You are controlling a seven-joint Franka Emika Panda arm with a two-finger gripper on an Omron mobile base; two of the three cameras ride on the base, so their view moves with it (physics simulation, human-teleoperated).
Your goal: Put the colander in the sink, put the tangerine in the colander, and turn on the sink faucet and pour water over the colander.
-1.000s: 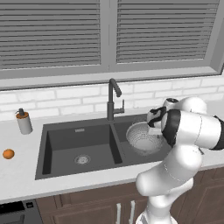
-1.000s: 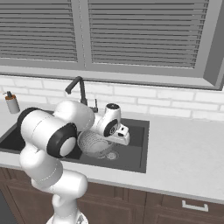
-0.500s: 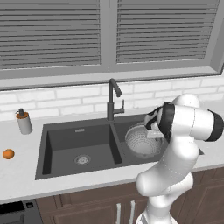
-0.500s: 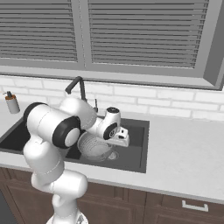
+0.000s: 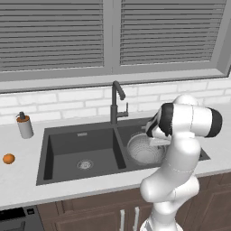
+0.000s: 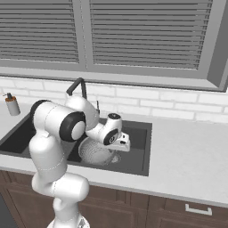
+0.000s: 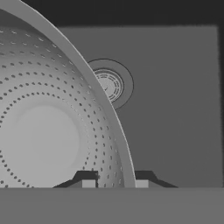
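The colander (image 7: 48,140) rim is pinched by the tool (image 7: 114,183) over the right basin of the sink (image 5: 81,142); the basin floor lies directly below.

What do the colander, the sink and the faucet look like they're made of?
Colander: probably thin metal, pale silver-white satin, with rings of fine punched holes.
Sink: dark grey and matte with no glare; perhaps composite or coated steel, with a shiny metal drain.
Faucet: slim dark grey gooseneck, likely matte-coated metal.
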